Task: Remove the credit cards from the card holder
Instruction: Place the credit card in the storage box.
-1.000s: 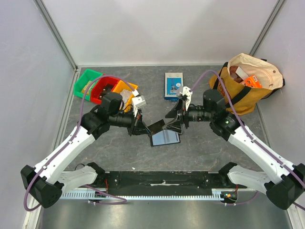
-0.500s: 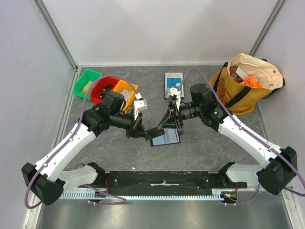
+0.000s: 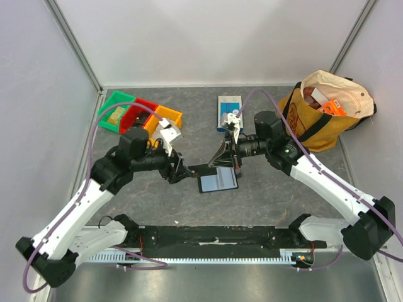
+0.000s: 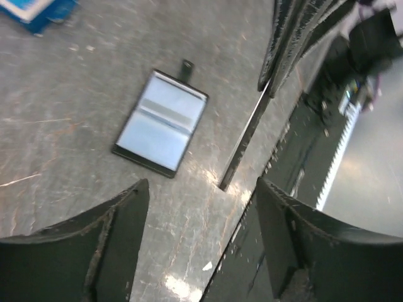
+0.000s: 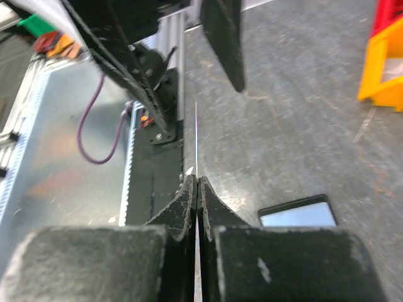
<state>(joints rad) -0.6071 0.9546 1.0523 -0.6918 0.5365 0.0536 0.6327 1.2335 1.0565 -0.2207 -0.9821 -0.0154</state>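
STEP: card removal, judged under way | thin flat card (image 5: 196, 138), colour unclear, is clamped edge-on in right claw (image 5: 197, 181) | flat black card holder (image 4: 160, 129) with bluish-grey pockets is laid open on grey bench (image 3: 271, 189), just beside | left claw (image 4: 201, 185) is spread, empty | NEXT: card to be set down apart, pockets rechecked.

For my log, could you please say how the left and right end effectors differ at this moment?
The left end effector is open and empty; the right end effector is shut on a thin card. The left points rightward, the right leftward. Both hover near the open holder.
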